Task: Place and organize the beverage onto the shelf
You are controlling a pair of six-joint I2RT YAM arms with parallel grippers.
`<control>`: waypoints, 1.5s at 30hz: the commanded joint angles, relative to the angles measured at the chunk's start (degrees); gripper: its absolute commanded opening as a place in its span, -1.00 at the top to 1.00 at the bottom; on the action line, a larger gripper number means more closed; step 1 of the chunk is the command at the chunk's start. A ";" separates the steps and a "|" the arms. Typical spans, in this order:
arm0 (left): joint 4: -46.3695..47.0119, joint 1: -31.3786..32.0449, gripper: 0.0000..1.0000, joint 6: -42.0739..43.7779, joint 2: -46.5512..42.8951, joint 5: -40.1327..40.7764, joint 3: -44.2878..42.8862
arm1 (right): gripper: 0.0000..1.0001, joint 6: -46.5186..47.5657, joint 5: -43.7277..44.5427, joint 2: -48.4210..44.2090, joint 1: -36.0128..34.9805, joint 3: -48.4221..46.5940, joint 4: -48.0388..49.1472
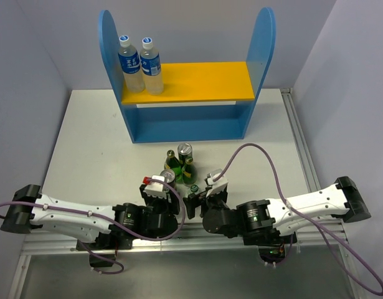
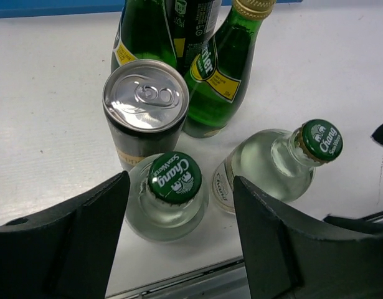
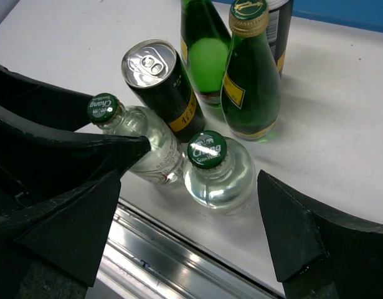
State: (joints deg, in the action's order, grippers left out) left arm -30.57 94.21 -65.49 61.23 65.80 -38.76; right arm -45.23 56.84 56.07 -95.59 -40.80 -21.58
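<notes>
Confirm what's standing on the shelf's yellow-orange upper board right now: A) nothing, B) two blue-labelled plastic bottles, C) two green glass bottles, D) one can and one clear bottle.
B: two white-capped blue-labelled plastic bottles stand at the upper board's left end, while the small drinks are clustered on the table in front.

White script "Chang" stands on the green metal cap (image 2: 174,177) of the clear glass bottle (image 2: 166,218) nearest the desk's near edge; the smaller lettering beneath reads "Soda Water". The second green cap (image 2: 322,139), on the second clear glass bottle (image 2: 272,165) towards the right edge, likewise reads "Chang". The yellow labels of the dark green glass bottles (image 2: 210,93) carry cropped, illegible lettering.
</notes>
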 commanded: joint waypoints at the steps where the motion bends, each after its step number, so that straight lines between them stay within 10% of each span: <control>1: 9.27 -1.49 -0.45 5.72 -0.59 -0.76 1.49 | -0.94 0.32 -0.06 2.02 0.93 0.63 5.32; 18: 19.23 -7.55 -0.26 14.08 -3.14 -3.93 6.42 | -0.45 3.93 -0.85 10.28 8.31 4.59 16.84; 33: 19.76 -7.55 -0.17 13.20 -4.11 -3.93 9.06 | 1.00 4.36 0.73 11.96 8.93 1.78 13.25; 45: 21.95 -7.55 -0.11 13.11 -3.93 -3.84 10.64 | 1.00 12.36 8.11 -2.28 8.67 -8.15 1.11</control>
State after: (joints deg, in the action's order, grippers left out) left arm -9.69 86.85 -52.56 57.58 62.13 -29.21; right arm -36.18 57.30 58.63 -87.02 -42.76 -20.23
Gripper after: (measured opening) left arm 0.565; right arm 0.360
